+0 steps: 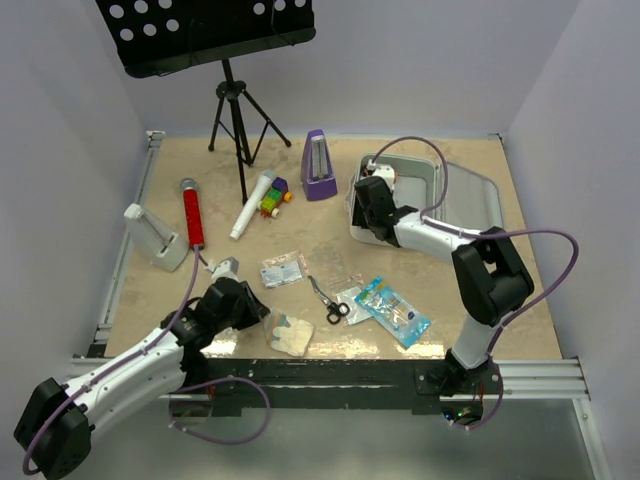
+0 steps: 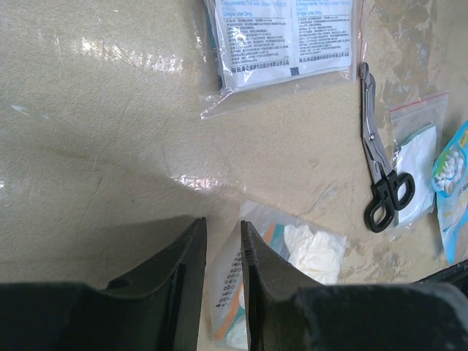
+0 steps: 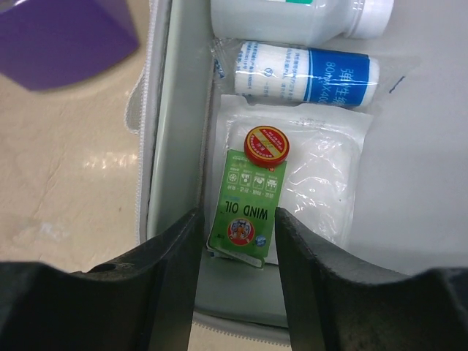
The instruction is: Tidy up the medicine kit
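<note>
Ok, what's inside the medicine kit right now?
The medicine kit holds a white bottle, a blue-labelled bandage roll, and a green Wind Oil pack lying on a white pouch. Anything under the pouch is covered.

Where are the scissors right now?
In the top view the scissors lie near the front middle of the table, between the clear sachet bag on their left and the blue packet on their right.

The white hinged medicine kit [image 1: 475, 200] sits at the worktop's far right, with the purple pyramid metronome [image 1: 319, 165] just left of it. Inside the kit, a white plastic bottle [image 3: 292, 18], a wrapped bandage roll [image 3: 307, 73] and a clear gauze pouch [image 3: 322, 175] lie in a row. A green oil sachet [image 3: 245, 212] rests on the pouch.
</note>
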Robot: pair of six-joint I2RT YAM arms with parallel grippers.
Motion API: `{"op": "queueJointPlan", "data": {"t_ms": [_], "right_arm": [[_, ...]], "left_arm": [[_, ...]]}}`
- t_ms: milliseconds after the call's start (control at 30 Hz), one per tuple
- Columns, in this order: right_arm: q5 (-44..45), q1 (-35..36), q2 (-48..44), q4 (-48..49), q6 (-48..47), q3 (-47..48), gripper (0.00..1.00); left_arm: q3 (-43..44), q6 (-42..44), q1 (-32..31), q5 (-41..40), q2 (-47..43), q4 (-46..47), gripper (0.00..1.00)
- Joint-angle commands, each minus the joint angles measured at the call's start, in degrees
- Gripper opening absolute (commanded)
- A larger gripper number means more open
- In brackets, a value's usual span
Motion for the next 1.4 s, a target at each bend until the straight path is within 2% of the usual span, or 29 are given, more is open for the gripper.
{"op": "queueJointPlan", "data": {"t_ms": [0, 433, 533, 700, 833, 933, 967, 1133, 1233, 1367], "right_arm": [[-1.7, 3.4, -3.6, -0.5, 2.3, -3.3, 0.48], [-3.6, 9.9, -13.1, 0.1, 5.0, -14.4, 0.48], [-1.6, 11.1, -15.8, -0.7, 6.7, -16.4, 0.48], [6.8, 13.6, -24.6, -10.5, 11.8, -15.1, 0.53], [8.0, 17.9, -29.5, -17.5, 19.3, -16.8, 0.55], [6.6, 21.9, -30.3, -19.5, 25.3, -20.7, 0.54], [5.0, 24.3, -30.3, -19.0, 29.7, -25.5, 0.54], [6.3, 25.4, -32.4, -17.7, 40.9, -31.1, 0.53], [7.1, 25.4, -32.1, -17.7, 42.0, -30.8, 0.53], [6.4, 25.8, -24.1, -19.1, 38.2, -26.8, 0.52]], "left_arm": [[0.7, -0.1, 0.2, 0.4, -1.0, 0.3, 0.3], [0.7, -1.2, 0.3, 0.6, -3.0, -1.3, 0.29], [0.9, -1.3, 0.4, -0.1, -3.4, -2.0, 0.3], [3.0, -0.9, 0.2, -1.3, -3.4, -4.0, 0.3], [3.5, -1.8, 0.3, -3.0, -4.2, -5.3, 0.31], [2.2, -3.4, 0.2, -2.9, -5.0, -4.2, 0.31], [1.4, -4.0, 0.3, -1.8, -4.8, -2.1, 0.31], [2.0, -3.0, 0.3, -0.7, -2.0, -0.9, 0.3], [2.1, -2.5, 0.2, -0.3, -2.0, -0.9, 0.3], [2.3, -2.1, 0.3, -0.5, -2.7, -1.0, 0.3]]}}
